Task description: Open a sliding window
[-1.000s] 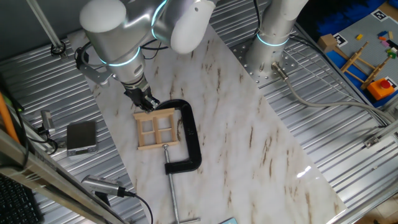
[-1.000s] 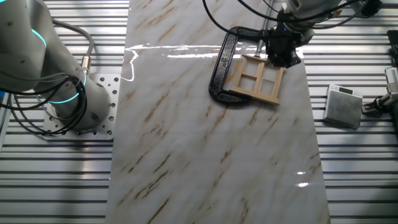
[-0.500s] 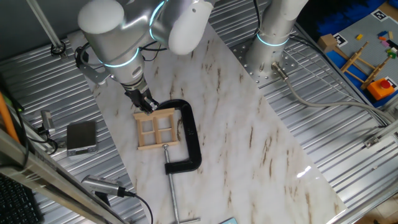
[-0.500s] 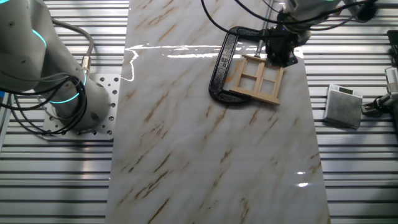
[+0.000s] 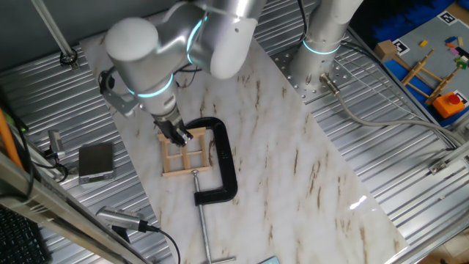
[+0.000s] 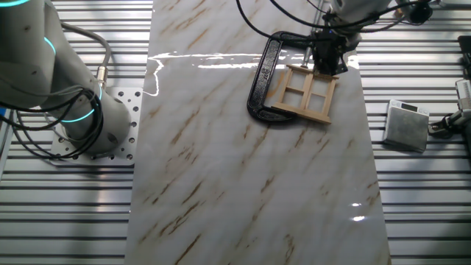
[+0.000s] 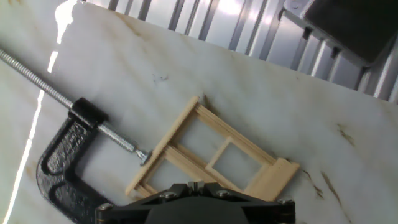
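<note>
Gripper (image 5: pixel 178 133) over the sliding window (image 5: pixel 186 152), fingertips hidden.
Whether the claw is wide or narrow cannot be told. The window lies flat on the marble slab (image 5: pixel 293 161), pinned by the black C-clamp (image 5: pixel 223 163), its long rails running towards that clamp.

A robotics lab, by the look of it. The bench (image 5: pixel 381 139) is ribbed metal planking with a marble-patterned board (image 6: pixel 243 169) laid across it, and a second arm base (image 5: pixel 315 62) with a glowing teal ring is bolted down. Loose cables (image 6: pixel 44 132) trail across the slats, and a printed marker tag (image 5: pixel 447 16) lies at the far corner.
</note>
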Motion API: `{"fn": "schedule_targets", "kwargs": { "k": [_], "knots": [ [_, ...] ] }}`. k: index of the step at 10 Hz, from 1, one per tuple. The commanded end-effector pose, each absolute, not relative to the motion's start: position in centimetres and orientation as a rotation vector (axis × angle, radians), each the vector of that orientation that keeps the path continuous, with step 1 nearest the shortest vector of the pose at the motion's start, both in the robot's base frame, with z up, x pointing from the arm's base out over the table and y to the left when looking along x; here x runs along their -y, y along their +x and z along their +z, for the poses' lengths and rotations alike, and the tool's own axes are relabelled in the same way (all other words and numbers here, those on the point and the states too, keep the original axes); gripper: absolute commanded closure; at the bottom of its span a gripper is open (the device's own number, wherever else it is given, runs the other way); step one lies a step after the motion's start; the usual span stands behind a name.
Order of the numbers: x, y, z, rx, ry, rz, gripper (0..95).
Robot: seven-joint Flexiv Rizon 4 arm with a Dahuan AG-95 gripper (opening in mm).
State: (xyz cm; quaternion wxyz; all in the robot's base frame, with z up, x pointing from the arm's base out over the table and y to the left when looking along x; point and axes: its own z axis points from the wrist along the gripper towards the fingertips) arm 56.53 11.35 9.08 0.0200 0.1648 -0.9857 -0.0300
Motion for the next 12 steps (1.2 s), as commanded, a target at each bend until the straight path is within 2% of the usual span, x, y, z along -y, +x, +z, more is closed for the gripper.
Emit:
{"fn": "schedule_targets", "kwargs": {
  "k": [1,5,12],
  "knots": [
    [-12.3,57.1,8.3,3.066,0.473,-0.091,95.0],
    [-13.7,57.8,7.4,3.094,0.415,-0.095,95.0],
    [-13.6,57.7,7.5,3.097,0.392,-0.094,95.0]
  ]
}}
